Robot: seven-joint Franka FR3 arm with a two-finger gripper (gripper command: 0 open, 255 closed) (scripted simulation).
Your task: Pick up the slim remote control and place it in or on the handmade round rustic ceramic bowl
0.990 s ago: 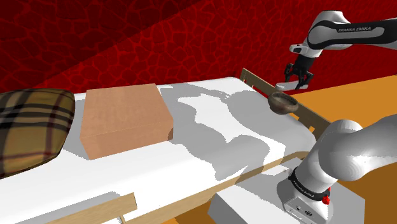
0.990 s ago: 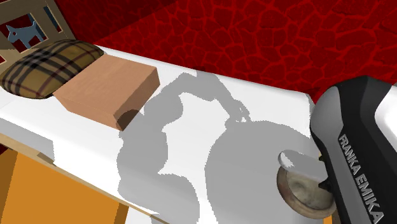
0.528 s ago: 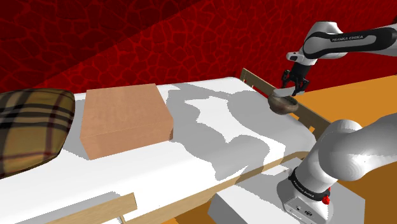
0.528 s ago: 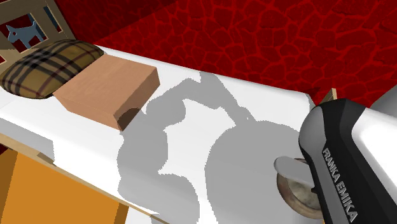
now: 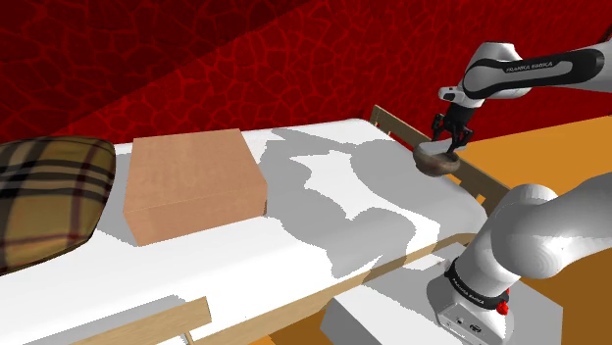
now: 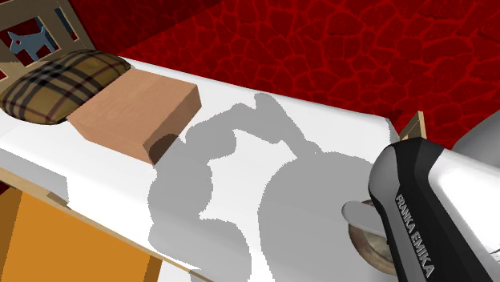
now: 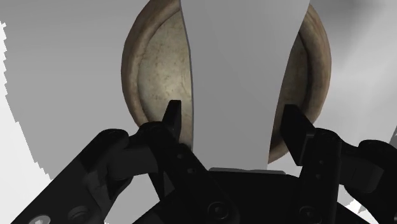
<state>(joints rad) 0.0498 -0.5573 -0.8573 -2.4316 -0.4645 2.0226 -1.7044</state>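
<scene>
A round, brownish, speckled bowl (image 5: pixel 438 161) sits near the foot end of the white bed, by the wooden rail. My black gripper (image 5: pixel 450 144) hangs right over it, open around the slim remote, drawn as a plain grey slab. In the wrist view the remote (image 7: pixel 238 70) runs out between my gripper (image 7: pixel 234 124) fingers across the bowl (image 7: pixel 156 70), hiding its middle. In the second exterior view the remote's grey end (image 6: pixel 362 215) pokes out above the bowl's rim (image 6: pixel 370 245); the arm's dark link covers the rest.
A tan cardboard box (image 5: pixel 191 186) lies mid-bed, with a plaid pillow (image 5: pixel 49 191) beyond it at the shoulder view's left. A wooden bed rail (image 5: pixel 392 124) runs behind the bowl. The arm's stand (image 5: pixel 387 316) is at lower right. Red patterned walls stand behind.
My gripper has come down with the remote and shifted slightly to the shoulder view's left, from above and beside the bowl to just over it. The bowl and box have not moved.
</scene>
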